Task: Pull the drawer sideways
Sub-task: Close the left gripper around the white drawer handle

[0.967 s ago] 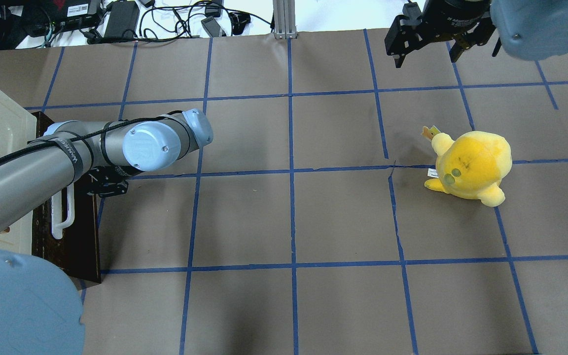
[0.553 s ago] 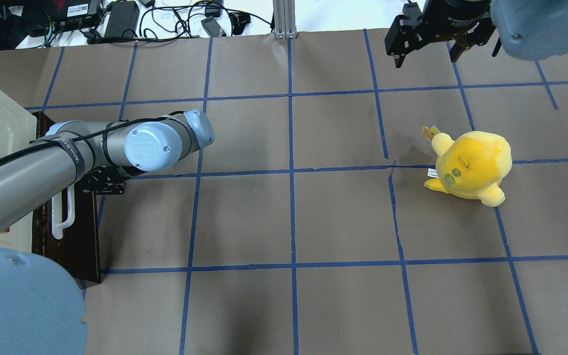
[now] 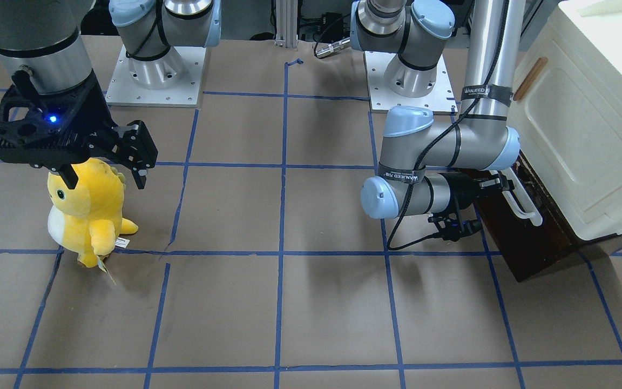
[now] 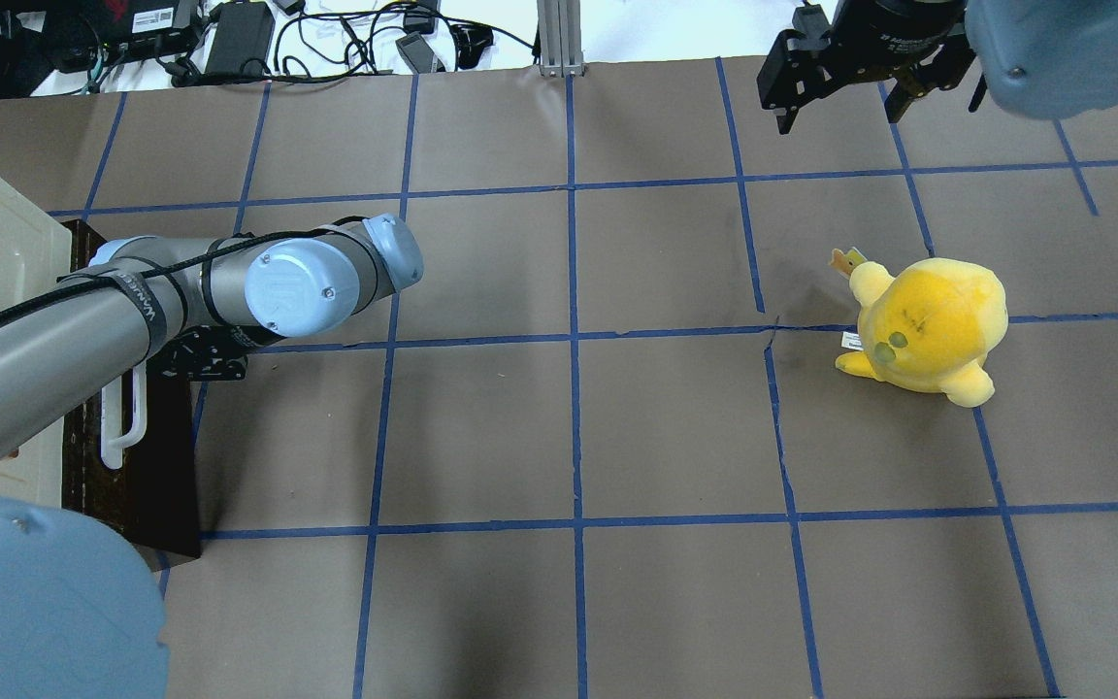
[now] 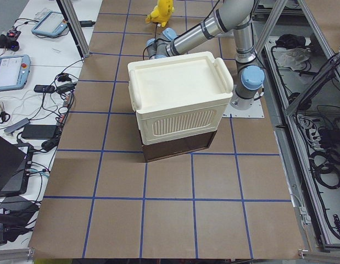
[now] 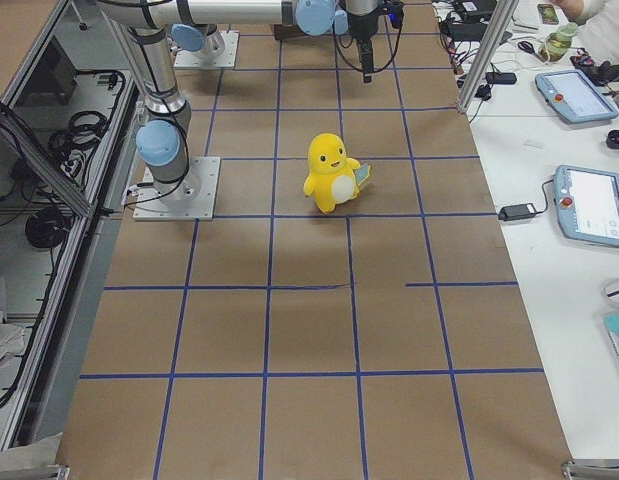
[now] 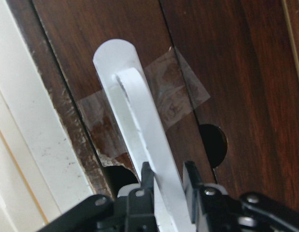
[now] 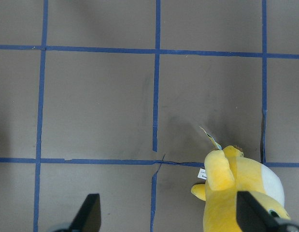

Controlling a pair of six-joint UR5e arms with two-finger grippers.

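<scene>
The drawer [image 4: 151,466] has a dark brown wooden front and a long white bar handle [image 4: 124,419], and sits under a cream cabinet at the table's left end. It also shows in the front view [image 3: 532,248] and the left side view [image 5: 178,146]. My left gripper [image 3: 505,186] reaches sideways to the handle [image 3: 522,204]. In the left wrist view the gripper [image 7: 167,176] has its fingers pressed on both sides of the white bar [image 7: 135,111]. My right gripper [image 4: 840,107] is open and empty, high above the far right of the table [image 8: 171,217].
The cream cabinet [image 3: 575,124] stands over the drawer, with a small wooden door handle [image 3: 531,78]. A yellow plush toy [image 4: 928,330] stands on the right half of the table, below the right gripper [image 3: 87,210]. Cables and boxes [image 4: 326,39] lie beyond the far edge.
My left gripper has closed on the drawer handle. The drawer has not visibly moved. The right arm is still.
</scene>
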